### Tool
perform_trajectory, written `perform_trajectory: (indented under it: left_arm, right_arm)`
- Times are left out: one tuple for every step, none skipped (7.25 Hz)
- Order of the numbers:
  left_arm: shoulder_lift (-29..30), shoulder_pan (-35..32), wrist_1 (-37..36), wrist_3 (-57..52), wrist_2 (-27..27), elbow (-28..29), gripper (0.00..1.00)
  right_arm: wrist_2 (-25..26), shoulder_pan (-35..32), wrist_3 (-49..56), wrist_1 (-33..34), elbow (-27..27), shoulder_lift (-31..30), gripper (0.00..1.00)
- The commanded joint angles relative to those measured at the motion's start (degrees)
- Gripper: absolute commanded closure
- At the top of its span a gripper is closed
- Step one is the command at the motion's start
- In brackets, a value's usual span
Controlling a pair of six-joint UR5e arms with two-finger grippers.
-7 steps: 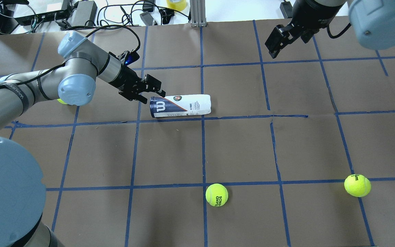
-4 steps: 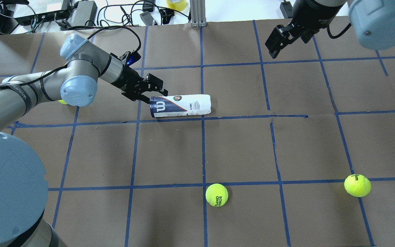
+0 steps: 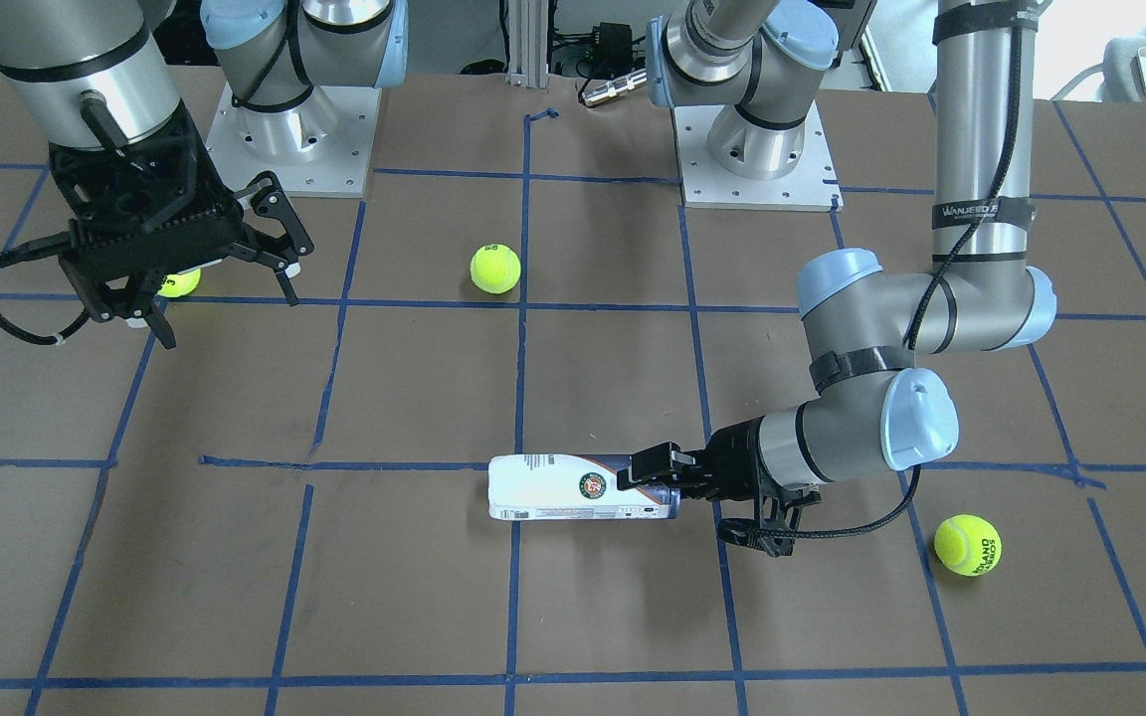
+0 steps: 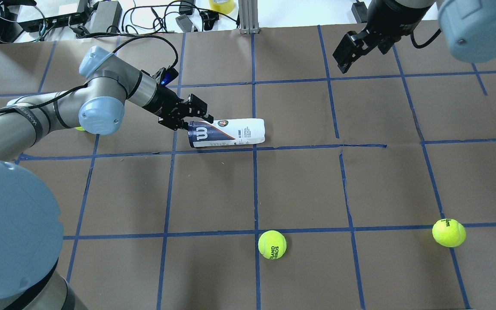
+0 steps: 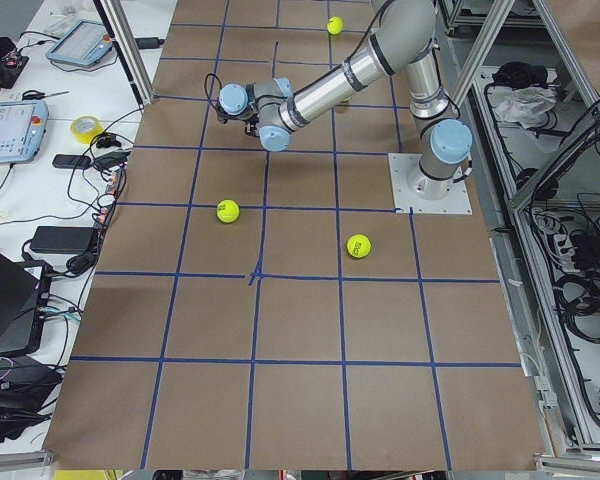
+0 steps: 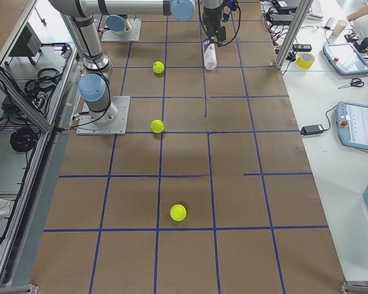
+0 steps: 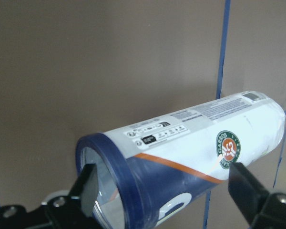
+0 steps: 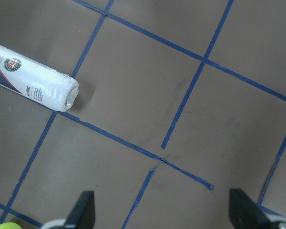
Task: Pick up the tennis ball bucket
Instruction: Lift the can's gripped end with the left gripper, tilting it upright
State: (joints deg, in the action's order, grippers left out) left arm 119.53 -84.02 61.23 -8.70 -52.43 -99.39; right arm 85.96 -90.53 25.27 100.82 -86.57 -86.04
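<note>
The tennis ball bucket (image 4: 230,132) lies on its side on the brown paper, dark blue rim toward my left arm. It also shows in the front view (image 3: 573,487), the left wrist view (image 7: 195,143) and the right wrist view (image 8: 35,78). My left gripper (image 4: 193,117) is open, low at the rim end. In the left wrist view the left gripper (image 7: 167,191) has one finger on each side of the rim, with no clear squeeze. My right gripper (image 4: 344,55) is open and empty, held high at the far right; the right wrist view (image 8: 164,210) shows nothing between its fingers.
Two yellow-green tennis balls (image 4: 272,244) (image 4: 448,233) lie near the robot's side of the table. A third ball (image 3: 968,544) lies beside my left arm's elbow. Cables, boxes and a tape roll (image 4: 221,5) lie beyond the table's far edge.
My left gripper has moved slightly right, still at the bucket's rim end. The bucket and the right arm have not moved.
</note>
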Motion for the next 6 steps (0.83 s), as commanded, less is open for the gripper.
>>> perform_trajectory:
  left_arm:
    - [0.0,0.0,0.1,0.6,-0.5,0.4,1.0]
    - [-0.5,0.0,0.1,1.9,-0.6,0.9,1.0]
    - [-1.4,0.0,0.1,4.9,-0.7,1.6,1.0]
    - [-2.0,0.0,0.3,10.3,-1.8,3.7,1.0]
    - [-3.1,-0.6,1.2,15.7,-4.4,6.5,1.0]
    - [-4.4,-0.9,4.3,16.9,-6.6,9.4,1.0]
  right_arm:
    - [0.0,0.0,0.0,0.2,0.0,0.0,0.0]
    - [0.0,0.0,0.0,0.1,0.0,0.0,0.0]
    - [0.0,0.0,0.0,0.1,0.0,0.0,0.0]
    - [0.1,0.1,0.3,0.2,0.0,0.0,0.0]
    - [0.1,0.1,0.3,0.0,0.0,0.0,0.0]
    - [0.1,0.1,0.2,-0.1,0.0,0.0,0.0]
